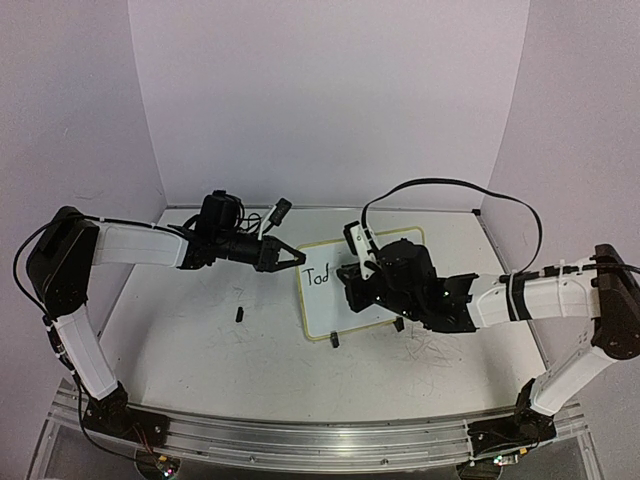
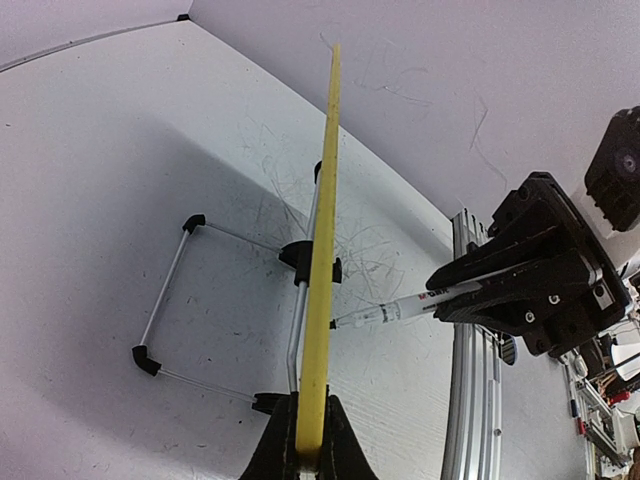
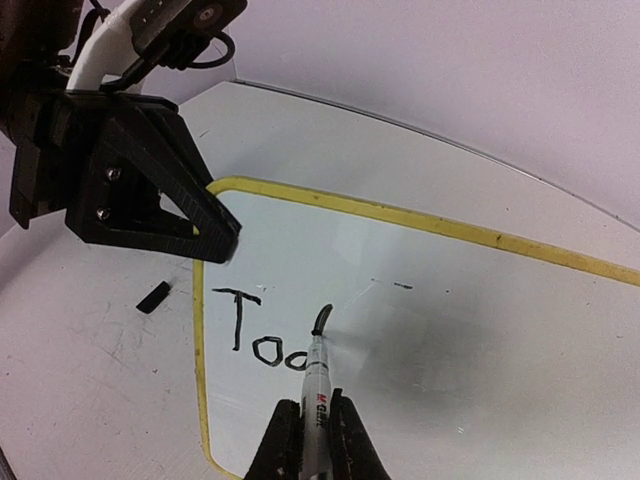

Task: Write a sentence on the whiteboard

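Nearest: right gripper (image 3: 307,425), clamped tight on a black marker (image 3: 318,370), tip touching the whiteboard (image 3: 450,330). Shows the sentence (image 3: 262,335) only as first letters, "Tod", near the whiteboard's left edge. Left gripper (image 2: 308,440), pinched shut on that yellow left edge.

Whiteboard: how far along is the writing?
Done: "To" stands on the whiteboard, with a third letter partly drawn. In hand: right pincer shut on the marker, tip on that letter; left pincer clamps the board's edge. Left: the rest of the sentence.
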{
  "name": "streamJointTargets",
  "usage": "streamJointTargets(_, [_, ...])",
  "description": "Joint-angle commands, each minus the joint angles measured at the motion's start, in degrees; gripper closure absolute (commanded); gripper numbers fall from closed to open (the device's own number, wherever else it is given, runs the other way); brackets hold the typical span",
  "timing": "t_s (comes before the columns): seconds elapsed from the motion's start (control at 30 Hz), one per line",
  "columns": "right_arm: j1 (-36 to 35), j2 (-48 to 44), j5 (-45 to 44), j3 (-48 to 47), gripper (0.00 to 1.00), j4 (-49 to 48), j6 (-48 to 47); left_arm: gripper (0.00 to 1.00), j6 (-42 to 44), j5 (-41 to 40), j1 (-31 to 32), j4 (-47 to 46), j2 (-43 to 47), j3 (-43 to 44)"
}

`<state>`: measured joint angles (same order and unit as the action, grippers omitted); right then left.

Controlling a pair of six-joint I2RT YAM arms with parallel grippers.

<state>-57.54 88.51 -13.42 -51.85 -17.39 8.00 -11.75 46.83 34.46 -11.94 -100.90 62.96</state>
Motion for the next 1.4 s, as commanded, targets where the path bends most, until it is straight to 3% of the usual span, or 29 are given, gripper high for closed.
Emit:
streamJointTargets(0.0, [0.24,-1.33,0.10,0.90,1.00,0.15,1.06,1.00,1.43,0.49,0.17,-0.36,2.74,0.07])
streamJointTargets(0.83, [0.16,-2.77,-0.44,3.07,1.00,2.03,1.55,1.00,1.46,0.37,0.17,-0.27,2.73,0.07])
streamJointTargets(1.07, [0.37,-7.54,2.99,4.12,1.00,0.36,2.10,1.00,1.55,0.32,0.12,-0.29,2.70,0.11])
streamJointTargets(1.37, [0.69,-4.97,0.44,2.93,1.00,-1.15,1.14,1.00,1.55,0.37,0.17,-0.25,2.79,0.07])
